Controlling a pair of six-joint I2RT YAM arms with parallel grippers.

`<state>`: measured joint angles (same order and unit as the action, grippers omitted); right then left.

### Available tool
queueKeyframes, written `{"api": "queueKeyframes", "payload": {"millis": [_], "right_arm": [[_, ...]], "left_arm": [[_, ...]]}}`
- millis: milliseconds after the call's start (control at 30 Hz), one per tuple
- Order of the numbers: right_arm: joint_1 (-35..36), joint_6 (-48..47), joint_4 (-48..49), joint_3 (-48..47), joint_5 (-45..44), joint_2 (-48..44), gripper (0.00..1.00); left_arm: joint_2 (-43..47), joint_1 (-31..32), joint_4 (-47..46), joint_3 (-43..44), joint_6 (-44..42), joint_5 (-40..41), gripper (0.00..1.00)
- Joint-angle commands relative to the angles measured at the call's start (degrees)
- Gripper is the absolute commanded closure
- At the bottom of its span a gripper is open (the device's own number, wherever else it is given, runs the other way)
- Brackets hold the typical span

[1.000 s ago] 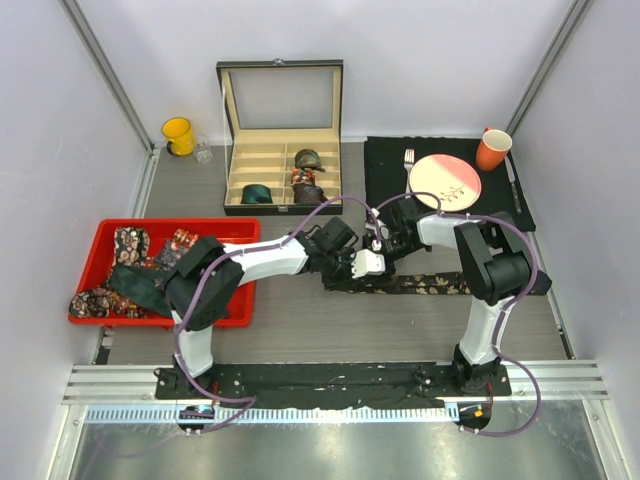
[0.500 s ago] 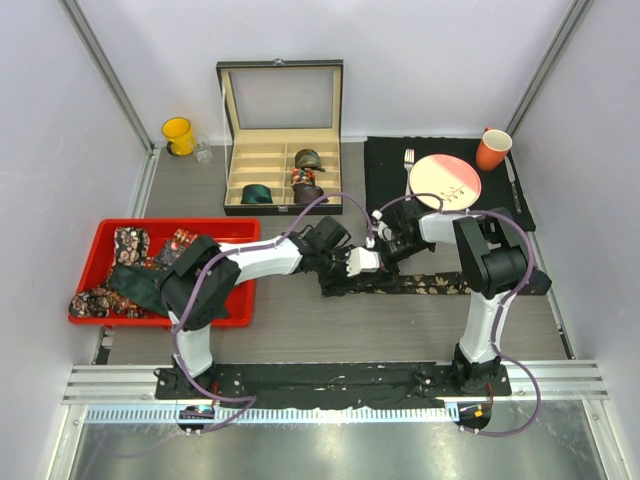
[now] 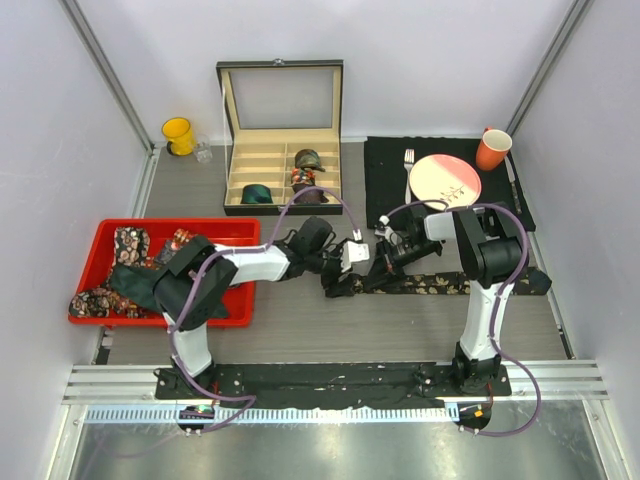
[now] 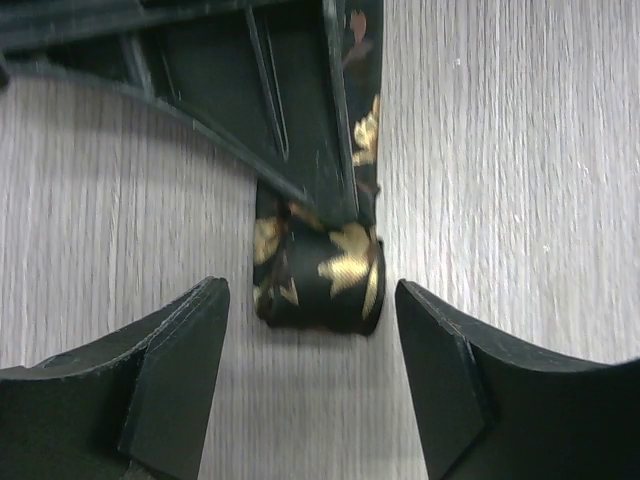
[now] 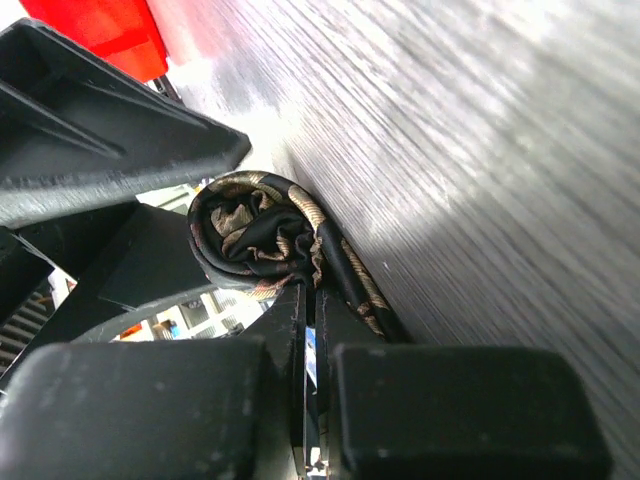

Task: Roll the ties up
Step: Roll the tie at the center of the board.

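Tie (image 3: 440, 284), long and dark with little gold and red flowers, lies flat on the grey wood-look table (image 3: 300, 335). It is in front of the box (image 3: 282, 209) and a bit to its right. Its cloth looks soft and a little shiny. The end nearest the box is curled into a small fat roll (image 4: 320, 285). The rest is a thin flat strip.

The left tool (image 4: 308, 300) is open. Its two black fingers (image 4: 170, 370) stand one on each side of the roll, and bare table shows between them and the cloth. The right tool (image 5: 310, 340) is closed tight. Its tips are at the flat strip right behind the roll. I cannot tell if any cloth is pinched between them. Both tools crowd the roll, so from above it is mostly hidden.

The box is tan inside, and its lid stands up. Little coils sit in its slots: a plain dark green coil (image 3: 256, 194) and three brown and flowered coils (image 3: 307, 158). Left of the box and nearer the arms is a red tray (image 3: 110, 319) with loose ties (image 3: 130, 245) in a heap. Left of the box stands a yellow cup (image 3: 178, 134). Right of the box lies a black mat (image 3: 385, 160) with a pink plate (image 3: 445, 182), a fork (image 3: 408, 158) and an orange cup (image 3: 493, 150).
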<state>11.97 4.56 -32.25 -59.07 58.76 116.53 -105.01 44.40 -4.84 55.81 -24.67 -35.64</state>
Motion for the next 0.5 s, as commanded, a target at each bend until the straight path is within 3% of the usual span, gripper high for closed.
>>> {"api": "queueKeyframes", "payload": {"millis": [0, 133, 267, 367, 400, 467], "right_arm": [[0.0, -2.3, 0.2, -0.3, -9.4, 4.7, 0.99], [0.2, -2.0, 0.3, -1.2, -8.0, 4.8, 0.99], [1.0, -0.9, 1.1, -1.9, -7.4, 3.7, 0.98], [0.8, 0.0, 0.6, -1.9, -7.1, 0.6, 0.86], [0.4, -0.6, 0.2, -1.8, -7.2, -0.5, 0.79], [-0.2, -1.5, -1.8, -1.5, -7.3, -4.7, 0.73]], "left_arm": [[-3.0, 0.7, -8.1, 1.5, -0.3, -2.7, 0.3], [-4.4, 2.0, -4.5, 3.2, -3.8, -1.7, 0.39], [-3.2, 3.1, 3.6, 3.6, -6.4, 2.5, 0.68], [-2.0, 3.1, 11.7, 4.8, -6.4, 6.4, 0.81], [-1.5, 3.1, 12.9, 4.7, -6.6, 7.2, 0.83], [-0.1, 3.1, 16.2, 4.0, -7.2, 8.9, 0.86]]}}
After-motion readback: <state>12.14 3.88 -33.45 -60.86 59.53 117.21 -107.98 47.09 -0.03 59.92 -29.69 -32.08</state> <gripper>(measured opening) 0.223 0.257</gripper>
